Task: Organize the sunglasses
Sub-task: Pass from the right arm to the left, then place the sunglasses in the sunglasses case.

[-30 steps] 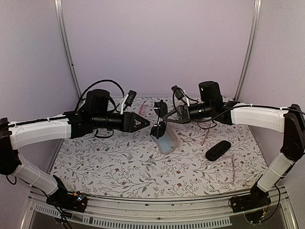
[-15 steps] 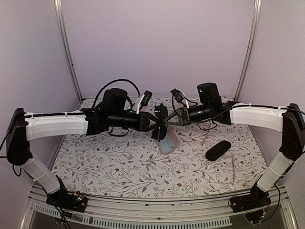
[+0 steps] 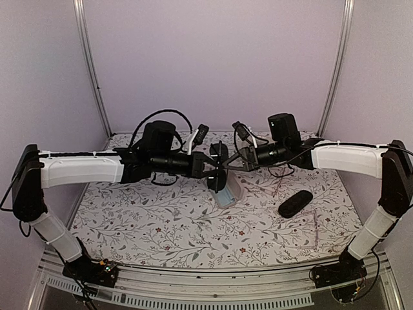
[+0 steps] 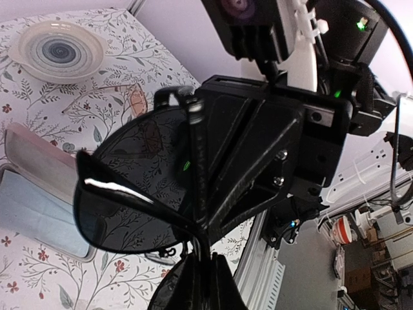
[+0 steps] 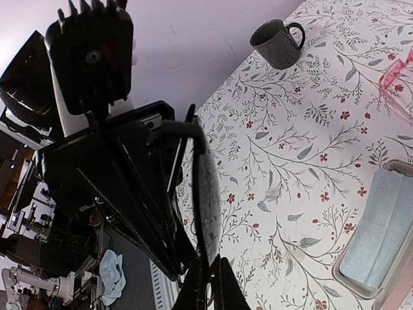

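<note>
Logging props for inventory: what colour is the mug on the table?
The mug is dark grey; it shows best in the right wrist view.

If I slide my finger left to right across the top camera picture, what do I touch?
left arm's white sleeve → sunglasses → black oval case → right arm's white sleeve

We've got a table [image 3: 161,226] under a floral-print cloth. At its middle lies an open glasses case [image 3: 227,192] with pale blue lining, and to its right, apart, a black oval hard case [image 3: 295,203]. The wrist views pick up a dark mug [image 5: 276,42], a white bowl [image 4: 57,50] and pink glasses [image 5: 395,84].
</note>
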`<state>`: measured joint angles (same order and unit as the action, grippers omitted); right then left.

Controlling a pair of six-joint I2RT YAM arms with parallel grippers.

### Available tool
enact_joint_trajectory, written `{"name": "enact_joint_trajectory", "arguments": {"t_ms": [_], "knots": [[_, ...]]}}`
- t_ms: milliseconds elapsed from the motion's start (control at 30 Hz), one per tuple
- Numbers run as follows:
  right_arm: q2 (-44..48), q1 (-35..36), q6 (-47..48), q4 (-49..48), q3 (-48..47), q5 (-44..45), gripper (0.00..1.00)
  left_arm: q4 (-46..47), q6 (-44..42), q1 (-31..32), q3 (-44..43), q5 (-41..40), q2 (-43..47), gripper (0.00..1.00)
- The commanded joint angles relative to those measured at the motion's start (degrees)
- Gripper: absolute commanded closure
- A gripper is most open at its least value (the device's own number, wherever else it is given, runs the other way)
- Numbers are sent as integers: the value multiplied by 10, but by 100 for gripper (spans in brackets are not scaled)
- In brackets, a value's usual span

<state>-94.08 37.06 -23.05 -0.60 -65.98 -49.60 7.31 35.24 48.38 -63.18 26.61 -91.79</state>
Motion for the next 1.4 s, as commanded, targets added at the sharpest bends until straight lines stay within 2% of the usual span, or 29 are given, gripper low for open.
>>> {"name": "enact_joint_trajectory", "arguments": {"t_ms": [0,100,200,300,567,800,933,1100,1367], "knots": [[12,2,-5,-22,13,-5,100,33,5,10,-13,17,-13,100],[18,2,-6,-18,21,11,93,41,18,10,-10,14,-16,100],[27,2,-3,-4,26,41,73,37,33,9,-10,-2,-20,100],[41,0,4,17,38,81,61,32,49,8,-10,-22,-28,100],[112,-9,-4,38,97,174,41,14,122,6,-20,-73,-65,100],[203,-10,-50,14,198,359,38,14,207,5,-43,-112,-130,100],[257,-10,-89,-45,285,425,37,22,264,5,-56,-125,-162,100],[299,-10,-103,-122,366,465,33,51,317,4,-64,-141,-190,100],[304,-10,-93,-164,390,444,28,113,366,-11,-62,-155,-248,100]]}}
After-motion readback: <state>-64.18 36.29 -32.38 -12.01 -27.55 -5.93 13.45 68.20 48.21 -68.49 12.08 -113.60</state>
